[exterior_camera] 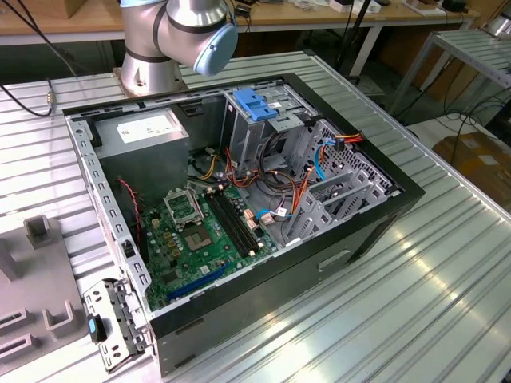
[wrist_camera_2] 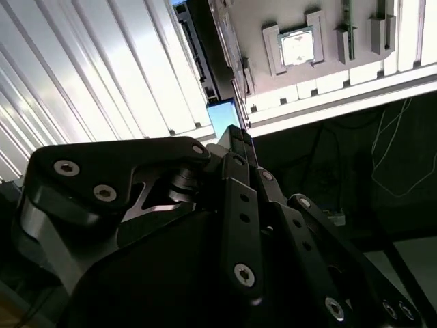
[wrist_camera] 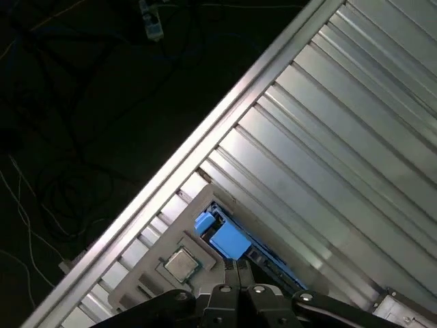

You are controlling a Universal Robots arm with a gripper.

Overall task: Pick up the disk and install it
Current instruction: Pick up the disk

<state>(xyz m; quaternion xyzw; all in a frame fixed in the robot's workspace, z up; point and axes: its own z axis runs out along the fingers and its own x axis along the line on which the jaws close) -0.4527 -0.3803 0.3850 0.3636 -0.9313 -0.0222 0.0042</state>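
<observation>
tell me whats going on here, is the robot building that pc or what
One robot arm is set to fit a disk into the open computer case lying on the ribbed metal table. The pick-up has not happened yet. In the first wrist view the gripper, fingers together and holding nothing, hangs above the disk, which sits on the table in a grey fixture.

Open computer case [exterior_camera: 239, 307] on ribbed metal table [exterior_camera: 431, 303], centre frame. Robot arm base [exterior_camera: 172, 40] at 12 o'clock, behind case. Inside case: grey power supply box [exterior_camera: 148, 136] at 10 o'clock, green motherboard [exterior_camera: 200, 239] at 7 o'clock, upright metal cage [exterior_camera: 247, 148] with blue handle [exterior_camera: 255, 104] at 12 o'clock, orange and blue cables [exterior_camera: 302, 191] at 3 o'clock. Grey fixture [exterior_camera: 40, 303] outside case, 8 o'clock.
</observation>
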